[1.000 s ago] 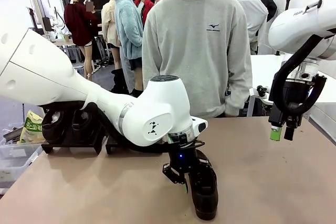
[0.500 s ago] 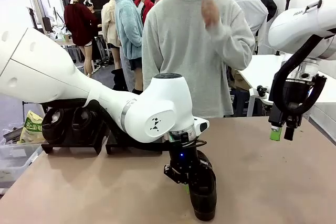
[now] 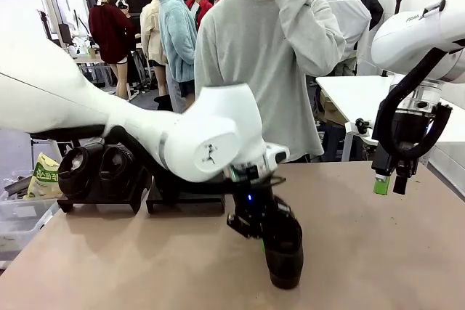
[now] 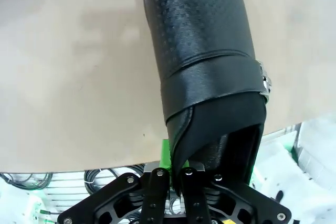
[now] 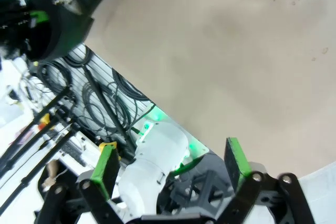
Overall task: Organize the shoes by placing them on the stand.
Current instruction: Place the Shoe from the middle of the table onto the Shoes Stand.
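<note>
A matte black shoe (image 3: pixel 285 252) hangs just above the middle of the table, toe down and tilted. My left gripper (image 3: pixel 256 231) is shut on its ankle collar. In the left wrist view the shoe (image 4: pixel 202 61) stretches away from the gripper (image 4: pixel 176 174), and a green pad (image 4: pixel 165 153) presses the collar's edge. Two more black shoes (image 3: pixel 75 170) (image 3: pixel 116 167) sit on the low black stand (image 3: pixel 102 197) at the left. My right gripper (image 3: pixel 389 183) hangs open above the table's right side, holding nothing. Its green pads (image 5: pixel 105 163) are spread wide, and the held shoe (image 5: pixel 63 3) shows far off.
A second black stand section (image 3: pixel 185 197) lies behind my left arm. A person in a grey sweatshirt (image 3: pixel 261 56) stands at the far edge with a hand raised to the head. A green and yellow bag (image 3: pixel 45 176) and a clear bin (image 3: pixel 14 215) sit off the table's left.
My left gripper has lifted the shoe a little off the table and tilted it. The person's hand rose to the head. The right arm stayed still.
</note>
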Available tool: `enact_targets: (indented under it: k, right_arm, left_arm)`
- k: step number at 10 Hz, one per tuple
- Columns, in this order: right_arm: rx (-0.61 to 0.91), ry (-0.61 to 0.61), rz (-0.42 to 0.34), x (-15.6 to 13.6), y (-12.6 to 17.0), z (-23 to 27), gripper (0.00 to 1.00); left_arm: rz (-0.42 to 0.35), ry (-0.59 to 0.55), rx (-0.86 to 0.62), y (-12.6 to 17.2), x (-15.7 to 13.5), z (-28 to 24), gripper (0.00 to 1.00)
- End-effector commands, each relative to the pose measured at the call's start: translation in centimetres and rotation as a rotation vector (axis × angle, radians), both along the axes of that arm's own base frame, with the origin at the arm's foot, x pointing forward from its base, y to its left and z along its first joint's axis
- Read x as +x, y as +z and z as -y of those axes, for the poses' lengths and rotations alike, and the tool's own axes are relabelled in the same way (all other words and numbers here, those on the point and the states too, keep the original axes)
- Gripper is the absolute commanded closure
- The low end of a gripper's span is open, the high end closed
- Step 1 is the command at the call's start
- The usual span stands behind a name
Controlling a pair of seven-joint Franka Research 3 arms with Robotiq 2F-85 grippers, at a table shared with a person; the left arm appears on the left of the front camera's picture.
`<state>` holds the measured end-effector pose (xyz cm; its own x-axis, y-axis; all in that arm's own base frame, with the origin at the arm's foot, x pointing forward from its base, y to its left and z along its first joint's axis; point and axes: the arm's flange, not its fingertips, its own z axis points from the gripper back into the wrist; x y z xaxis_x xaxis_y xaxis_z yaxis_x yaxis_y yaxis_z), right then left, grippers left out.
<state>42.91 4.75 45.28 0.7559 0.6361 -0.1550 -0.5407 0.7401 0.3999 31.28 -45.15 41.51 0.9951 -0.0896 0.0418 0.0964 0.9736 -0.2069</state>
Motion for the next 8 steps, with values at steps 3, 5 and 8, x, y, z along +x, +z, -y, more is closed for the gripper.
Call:
enact_targets:
  k: [3,5,8]
  right_arm:
    - [-0.019,-0.005,-0.012,-0.1,0.3,0.0,0.0]
    - [-0.019,-0.005,-0.012,-0.1,0.3,0.0,0.0]
    - [-0.019,-0.005,-0.012,-0.1,0.3,0.0,0.0]
  left_arm:
    - [0.346,0.077,0.042,6.4,5.1,-11.5,1.0]
    - [0.393,0.114,0.104,5.6,9.1,-16.2,1.0]
    - [0.486,0.132,0.095,4.2,13.3,-18.5,1.0]
